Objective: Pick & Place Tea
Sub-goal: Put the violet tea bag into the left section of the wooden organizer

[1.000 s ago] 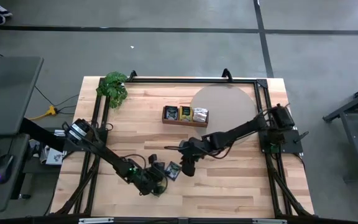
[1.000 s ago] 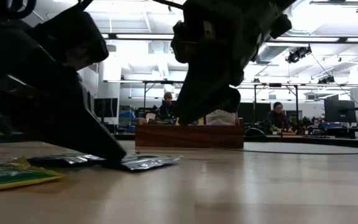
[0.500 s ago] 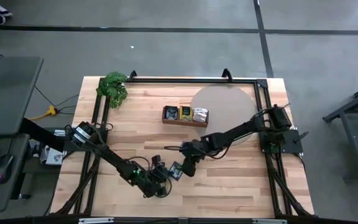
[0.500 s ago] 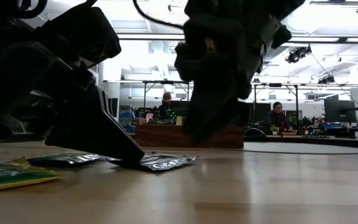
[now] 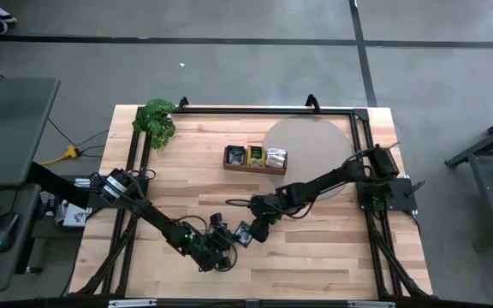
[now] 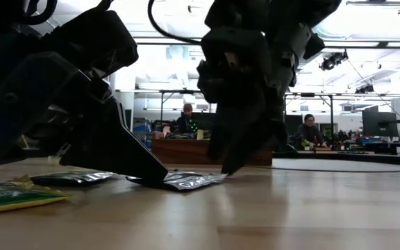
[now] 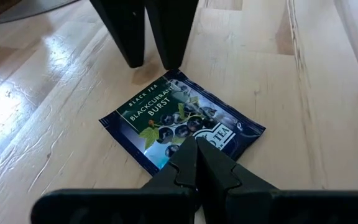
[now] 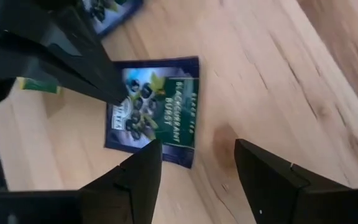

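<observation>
A dark blue tea sachet [image 7: 182, 121] printed "Blackcurrant Burst" lies flat on the wooden table [image 5: 315, 257], near its front middle. It also shows in the right wrist view [image 8: 157, 112] and the low view [image 6: 186, 182]. My left gripper [image 7: 196, 148] is shut, its tips down on the sachet's near edge. My right gripper [image 8: 197, 165] hangs open over the sachet's opposite end, its two fingers [image 7: 166, 37] pointing steeply down. The wooden tray [image 5: 227, 159] at the back middle holds other sachets. My left gripper presses its shut fingertips down on the sachet's edge nearest that arm [image 7: 188, 152]. It comes slanting down from the table's left. The sachet lies flat on the table under the tips. My right gripper's one fingertip [image 7: 169, 62] stands at the sachet's corner [image 7: 176, 76]; whether it touches I cannot tell.
More sachets lie on the table to the left of the pressed one: a dark one [image 6: 71, 178] and a yellow-green one [image 6: 12, 194]. A leafy plant [image 5: 157, 120] stands at the back left, and a round grey mat [image 5: 311, 141] lies at the back right.
My right gripper has come down toward the sachet and rolled at the wrist. My left gripper has slid the sachet a little along the table toward the right gripper, and the sachet has stayed flat.
</observation>
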